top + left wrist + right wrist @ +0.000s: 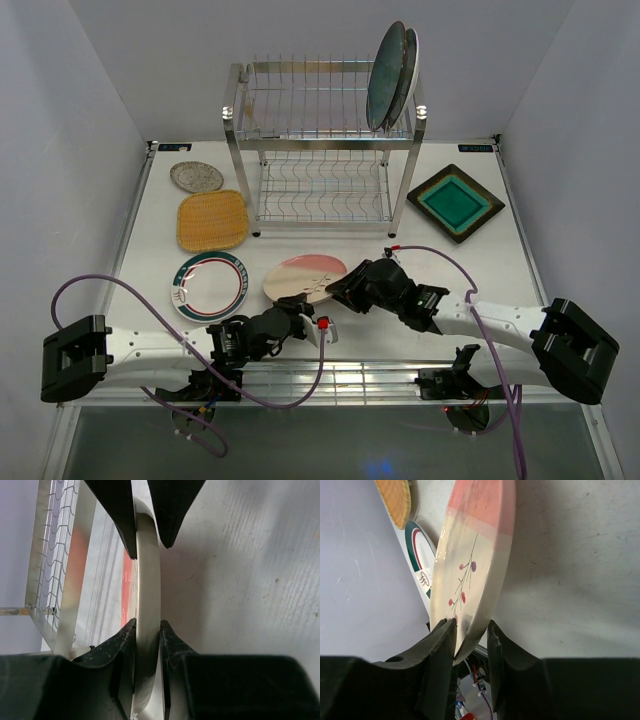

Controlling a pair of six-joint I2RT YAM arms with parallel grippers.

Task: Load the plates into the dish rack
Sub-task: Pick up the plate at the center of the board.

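Top external: pink-cream plate (pixel 300 275) sits between both grippers, in front of the dish rack (pixel 320 140) and near the table's (pixel 330 245) front middle, tilted with its face up and toward the rack. Left gripper (pixel 300 312) is at its near rim, right gripper (pixel 335 288) at its right rim.

Left wrist: plate (pixel 148 580) seen edge-on. Left gripper (pixel 147 625) is clamped on the rim, both fingers pressing it. The right gripper's fingers (pixel 120 520) straddle the right rim.

Right wrist: right gripper (pixel 470 625) is narrow, jaws astride the plate (pixel 475 555) edge, one finger touching. Can't tell if the other one pinches.

Both arms are low and stretched flat over the front edge, forearms angled inward and wrists meeting at the plate.

Green-rimmed plate (pixel 210 285) lies just left of the held plate, yellow woven plate (pixel 212 220) behind it, and small silver plate (pixel 196 177) further back. Brown square plate (pixel 455 203) is well right. Two dark plates (pixel 392 75) stand at the right end of the rack's top tier. The remaining top slots and the lower shelf are open. Bare table lies between the held plate and the rack's feet.
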